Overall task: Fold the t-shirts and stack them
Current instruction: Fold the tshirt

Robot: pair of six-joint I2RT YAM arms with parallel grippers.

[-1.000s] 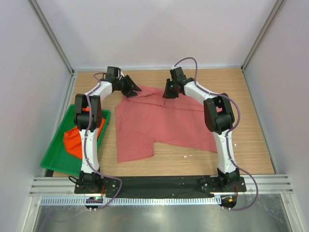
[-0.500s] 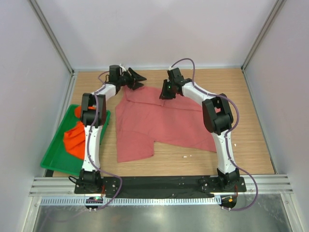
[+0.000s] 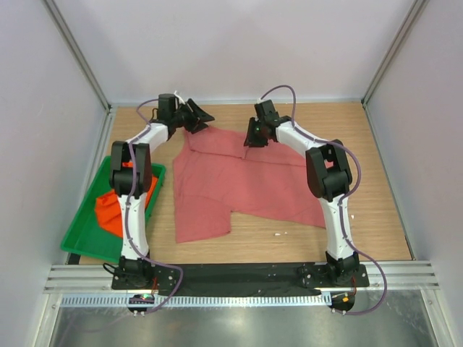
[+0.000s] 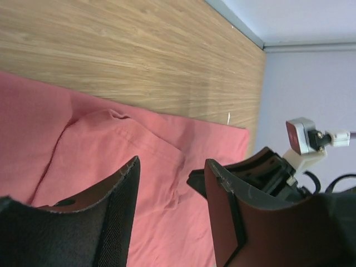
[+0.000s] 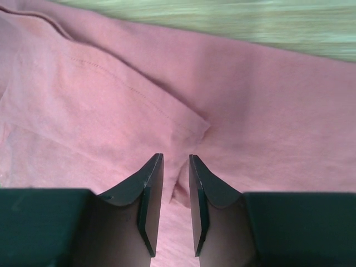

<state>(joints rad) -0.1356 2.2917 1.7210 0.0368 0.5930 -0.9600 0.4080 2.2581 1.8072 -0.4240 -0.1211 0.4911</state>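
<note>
The rose-pink t-shirt (image 3: pixel 231 181) lies spread out on the wooden table, with one sleeve folded in near its far edge. The orange t-shirt (image 3: pixel 108 210) lies crumpled in the green tray (image 3: pixel 79 233) at the left. My left gripper (image 3: pixel 203 120) is open and empty just above the pink shirt's far left corner; its wrist view (image 4: pixel 172 167) shows pink cloth (image 4: pixel 111 150) beneath. My right gripper (image 3: pixel 249 139) stands low on the shirt's far edge. In its wrist view (image 5: pixel 175 158) the jaws are a narrow gap apart with a small ridge of pink cloth (image 5: pixel 100 94) between them.
The tray sits at the table's left edge beside the left arm. A small white scrap (image 3: pixel 281 233) lies on the wood near the shirt's front hem. Metal posts and grey walls close in the back and sides.
My left gripper has lifted off the shirt's far left corner and swung slightly toward the back wall. That corner now lies flatter and wider. The right gripper has hardly moved.
</note>
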